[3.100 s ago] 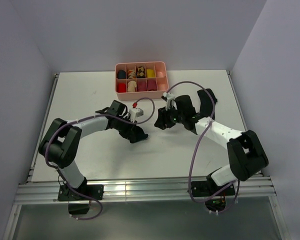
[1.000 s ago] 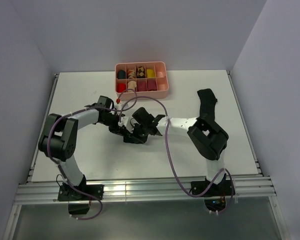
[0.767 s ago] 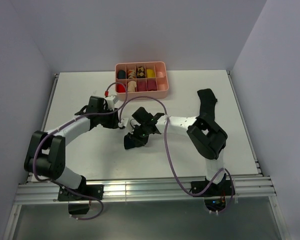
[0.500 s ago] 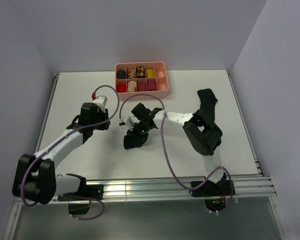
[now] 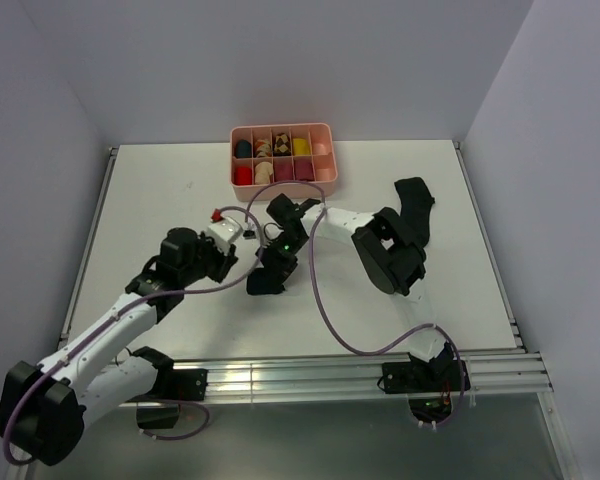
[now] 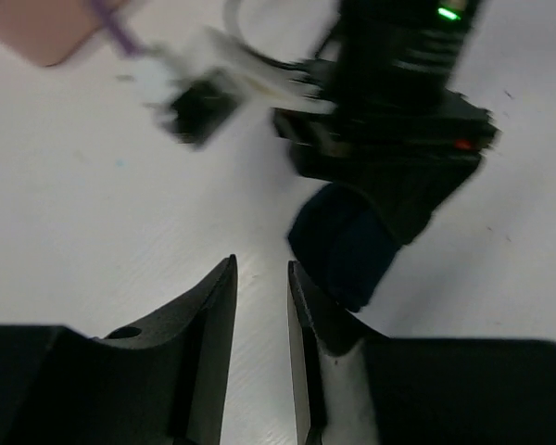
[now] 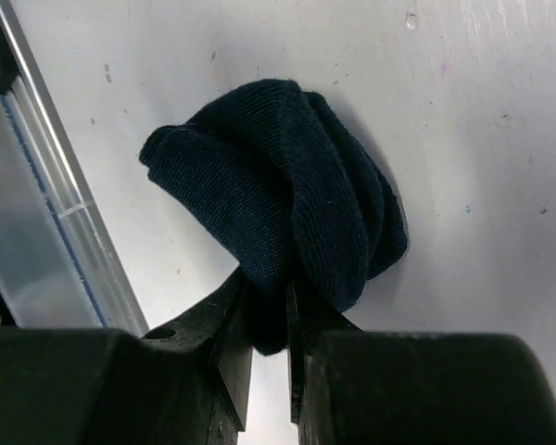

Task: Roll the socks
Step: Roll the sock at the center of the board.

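Left gripper (image 6: 259, 371) just left of table (image 5: 160, 190) centre, jaws narrow, holding nothing. Right gripper (image 7: 269, 348) at table centre, pinching rolled black sock (image 7: 287, 227). Second black sock (image 5: 415, 205) lies far right. Pink divided tray (image 5: 283, 155) at back.

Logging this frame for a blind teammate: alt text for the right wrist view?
The right hand pinches a fold of a bunched dark sock, which rests on the white table. A metal rail runs along the table edge at left.
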{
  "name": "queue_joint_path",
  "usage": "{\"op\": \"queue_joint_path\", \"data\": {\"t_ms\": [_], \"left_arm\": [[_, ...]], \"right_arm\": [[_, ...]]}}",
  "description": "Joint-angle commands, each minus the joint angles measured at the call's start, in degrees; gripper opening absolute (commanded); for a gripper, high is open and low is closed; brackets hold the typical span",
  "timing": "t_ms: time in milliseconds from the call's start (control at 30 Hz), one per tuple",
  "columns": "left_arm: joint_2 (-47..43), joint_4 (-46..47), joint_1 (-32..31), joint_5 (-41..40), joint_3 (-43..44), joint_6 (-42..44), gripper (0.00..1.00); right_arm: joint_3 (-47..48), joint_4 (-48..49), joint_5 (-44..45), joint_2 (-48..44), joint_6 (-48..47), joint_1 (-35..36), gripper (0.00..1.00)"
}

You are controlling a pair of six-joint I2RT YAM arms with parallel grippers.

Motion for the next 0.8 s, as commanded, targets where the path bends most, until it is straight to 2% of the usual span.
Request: {"op": "queue_joint_path", "data": {"t_ms": [0, 233, 467, 767], "left_arm": [[3.8, -3.0, -7.6, -1.8, 0.8, 5.7, 0.33], [10.8, -1.1, -17.3, -7.9, 2.4, 8.7, 0.33], [15.5, -0.2, -22.5, -9.5, 3.2, 11.0, 0.33], [21.4, -0.4, -24.7, -10.8, 2.9, 12.9, 0.33]], "right_arm": [[0.7, -4.6, 1.6, 3.1, 0.4, -0.4, 0.0], [2.0, -5.7, 1.2, 4.1, 0.9, -0.5, 0.0], [2.2, -5.7, 0.6, 4.9, 1.6, -0.8, 0.0], [1.9, -5.3, 0.9, 4.9, 1.8, -0.9, 0.0]]}}
